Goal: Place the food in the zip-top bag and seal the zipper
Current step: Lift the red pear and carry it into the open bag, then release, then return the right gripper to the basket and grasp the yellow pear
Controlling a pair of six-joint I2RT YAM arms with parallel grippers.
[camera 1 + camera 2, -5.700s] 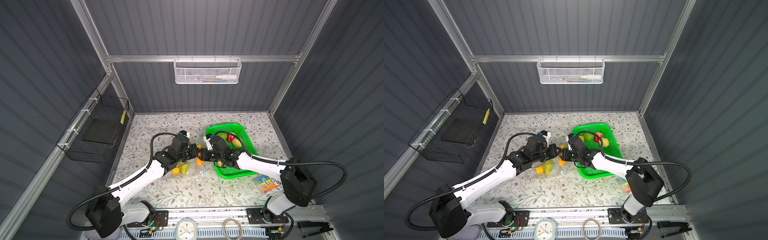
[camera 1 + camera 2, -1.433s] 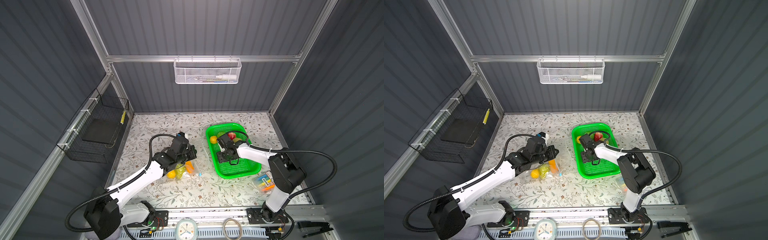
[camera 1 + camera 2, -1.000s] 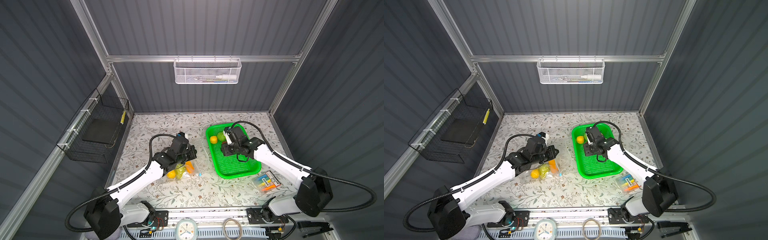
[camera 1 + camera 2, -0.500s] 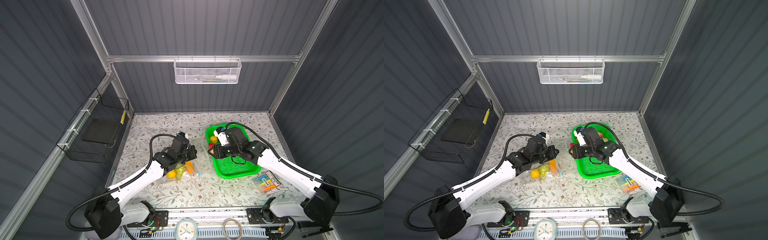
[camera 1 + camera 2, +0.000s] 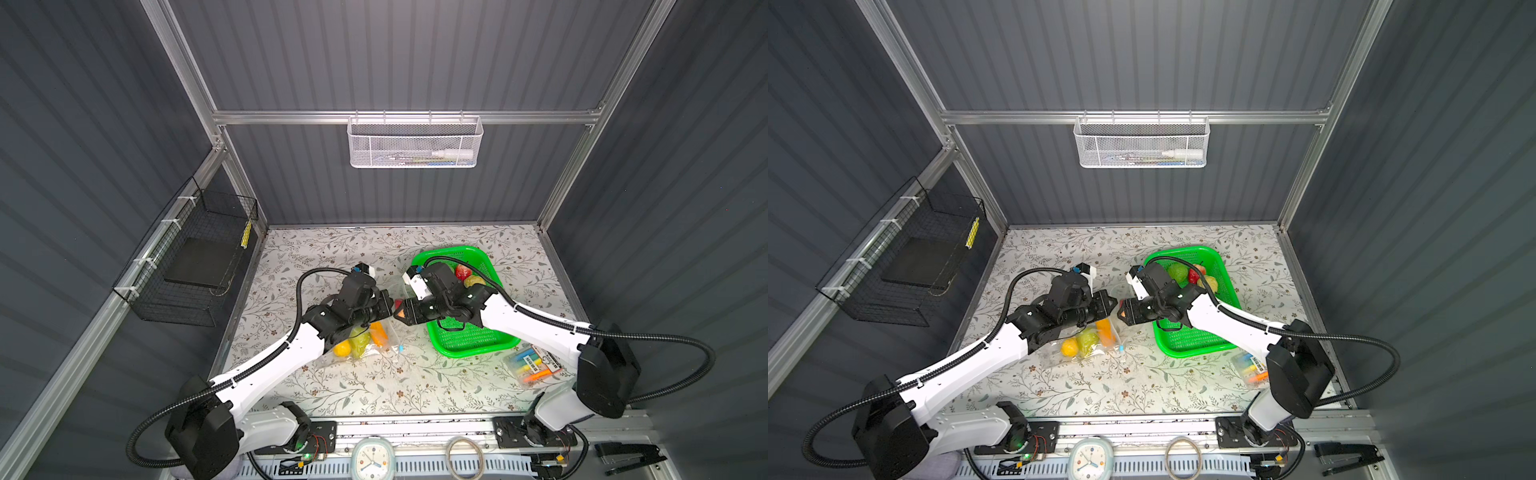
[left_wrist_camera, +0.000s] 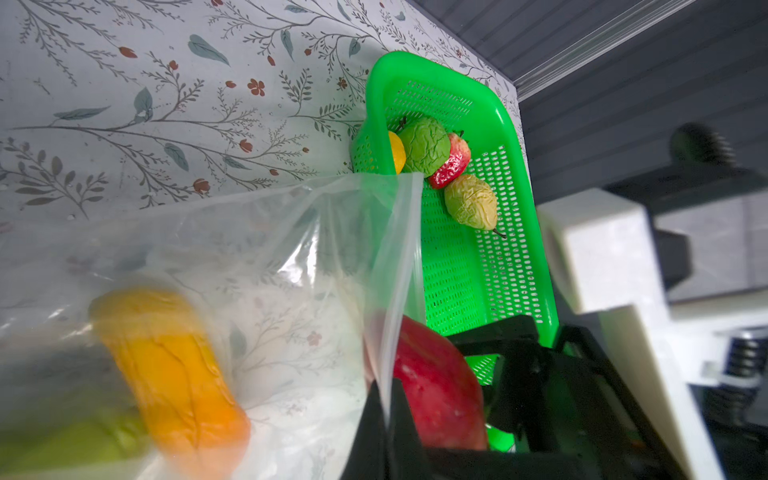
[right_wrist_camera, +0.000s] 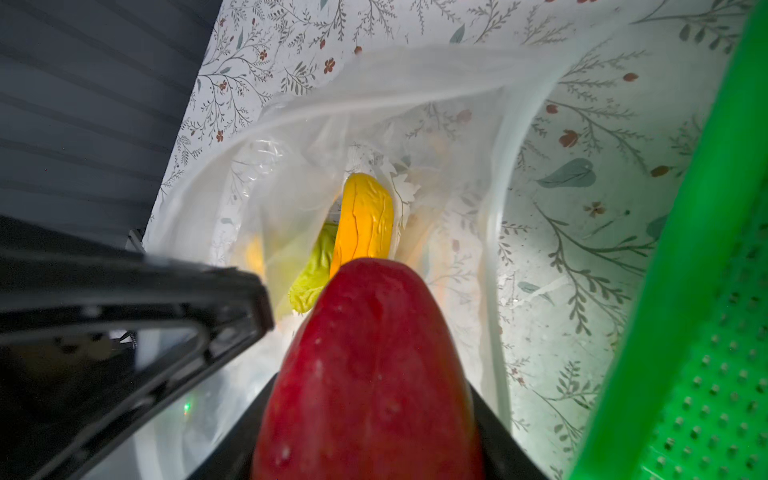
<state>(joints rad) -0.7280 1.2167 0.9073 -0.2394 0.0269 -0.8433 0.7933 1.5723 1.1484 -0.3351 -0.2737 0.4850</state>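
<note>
While the left gripper [image 5: 388, 308] pinches the upper lip of the zip-top bag [image 5: 365, 347], its fingers closed flat on the plastic, the green basket [image 5: 478, 353] stands just to the right of the bag's mouth, with its rim close beside the way in. A yellow lemon [image 6: 397, 151], a green lime [image 6: 426, 145], a second strawberry [image 6: 451, 162] and a wrinkled pear [image 6: 471, 201] lie bunched at the basket's far end. A packet of markers [image 5: 534, 365] lies on the floral table [image 5: 415, 386] by the basket's near right corner, well apart from both grippers. The bag rests on the table under the left arm and holds a carrot [image 7: 365, 216], a green gourd [image 7: 316, 270] and a bagged lemon [image 5: 341, 350]. The zipper [image 7: 494, 249] is unsealed, and its blue slider [image 5: 401, 348] lies at the mouth's near end.

Both arms reach forward and bend in toward the middle, so the grippers meet nearly tip to tip. The right gripper [image 5: 402, 314] points left, its fingers part-way apart and clamped on a red strawberry [image 7: 370, 365] whose tip sits at the bag's opening.

Half a second earlier the right gripper hung over the basket's left rim. It has since carried the red strawberry leftward to the bag. The left arm and the bag have not shifted.
</note>
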